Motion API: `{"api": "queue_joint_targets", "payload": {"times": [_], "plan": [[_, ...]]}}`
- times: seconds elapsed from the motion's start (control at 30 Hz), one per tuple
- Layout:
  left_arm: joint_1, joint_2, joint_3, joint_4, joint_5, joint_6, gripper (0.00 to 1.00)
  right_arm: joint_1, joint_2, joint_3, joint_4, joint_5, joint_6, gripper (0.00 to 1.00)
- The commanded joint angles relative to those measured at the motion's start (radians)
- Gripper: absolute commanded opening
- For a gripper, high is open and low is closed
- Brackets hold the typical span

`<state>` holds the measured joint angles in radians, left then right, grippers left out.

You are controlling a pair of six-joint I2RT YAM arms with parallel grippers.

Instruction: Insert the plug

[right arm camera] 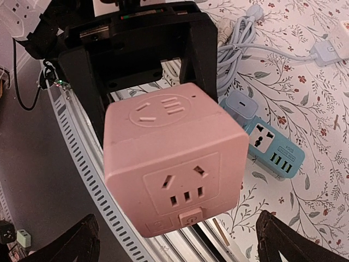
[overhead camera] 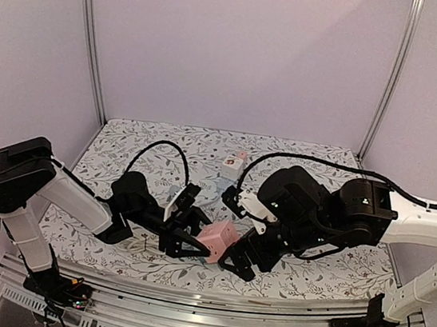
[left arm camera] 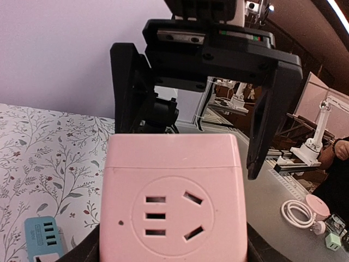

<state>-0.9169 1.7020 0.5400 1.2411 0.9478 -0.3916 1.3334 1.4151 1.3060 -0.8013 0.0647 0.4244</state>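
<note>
A pink cube socket (overhead camera: 219, 239) with outlets on several faces is held above the table's front edge. My left gripper (overhead camera: 194, 245) is shut on it from the left; in the left wrist view the cube (left arm camera: 172, 202) fills the space between my fingers (left arm camera: 90, 252). My right gripper (overhead camera: 239, 261) faces the cube from the right, open and empty; in the right wrist view its fingertips (right arm camera: 294, 240) stand wide to either side of the cube (right arm camera: 174, 158). I see no plug in either gripper.
A blue power strip (right arm camera: 271, 148) with a grey-blue adapter (right arm camera: 240, 105) in it lies on the floral cloth, beside a coiled white cable (right arm camera: 245, 38). A white power strip (overhead camera: 234, 164) lies further back. The metal rail (overhead camera: 209, 299) runs along the front edge.
</note>
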Motion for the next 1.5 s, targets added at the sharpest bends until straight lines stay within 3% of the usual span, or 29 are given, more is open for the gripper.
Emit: {"api": "queue_joint_targets", "payload": {"times": [0.0, 0.47, 0.97, 1.47], "plan": [[-0.014, -0.004, -0.005, 0.089, 0.075, -0.02, 0.0, 0.007, -0.003, 0.035, -0.002, 0.059, -0.009, 0.99], [-0.02, 0.006, -0.015, 0.172, 0.122, -0.053, 0.0, 0.006, 0.025, 0.058, 0.063, -0.013, -0.006, 0.99], [-0.02, 0.028, -0.028, 0.283, 0.096, -0.113, 0.0, 0.006, 0.064, 0.018, 0.18, -0.052, 0.016, 0.88], [-0.023, -0.063, -0.09, 0.284, 0.013, -0.098, 0.0, 0.007, 0.066, -0.021, 0.223, -0.053, 0.038, 0.9]]}}
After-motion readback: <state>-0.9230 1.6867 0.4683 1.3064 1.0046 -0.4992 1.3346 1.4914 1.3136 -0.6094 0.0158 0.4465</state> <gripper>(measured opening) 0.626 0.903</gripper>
